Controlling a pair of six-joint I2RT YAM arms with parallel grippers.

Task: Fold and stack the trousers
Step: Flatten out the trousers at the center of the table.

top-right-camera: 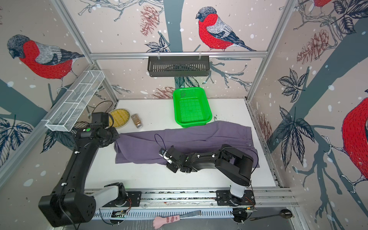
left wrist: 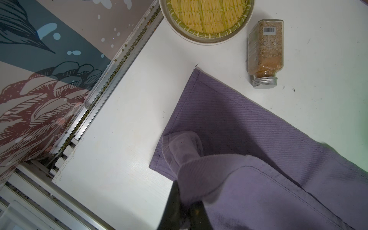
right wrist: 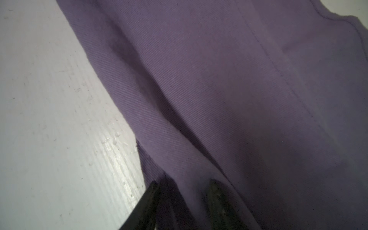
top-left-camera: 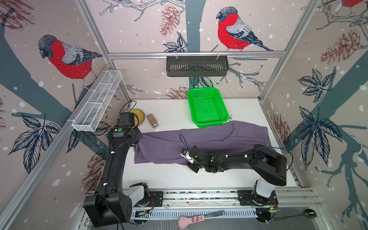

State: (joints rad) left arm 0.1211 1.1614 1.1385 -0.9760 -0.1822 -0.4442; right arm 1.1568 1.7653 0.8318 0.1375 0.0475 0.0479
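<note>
barcode [left wrist: 269, 30] on a white sticker is the only print that stands out on the spice jar [left wrist: 263, 51]; the finer lettering on its label is too small to read. the jar lies on its side on the white table [top-left-camera: 179, 177], silver cap on, holding pale grains toward its base and orange-brown ones toward the cap. near it sits a round woven tray [left wrist: 207, 18]. the green basket [top-left-camera: 207, 122] stands at the back, its front wall at the far edge of the trousers [top-left-camera: 209, 139], which lie stretched across the middle of the table, waistband toward the right wall. the left gripper [left wrist: 185, 201] is clamped on a bunched leg hem. the right gripper [right wrist: 184, 189] has its jaws apart, astride cloth at the near edge.
</note>
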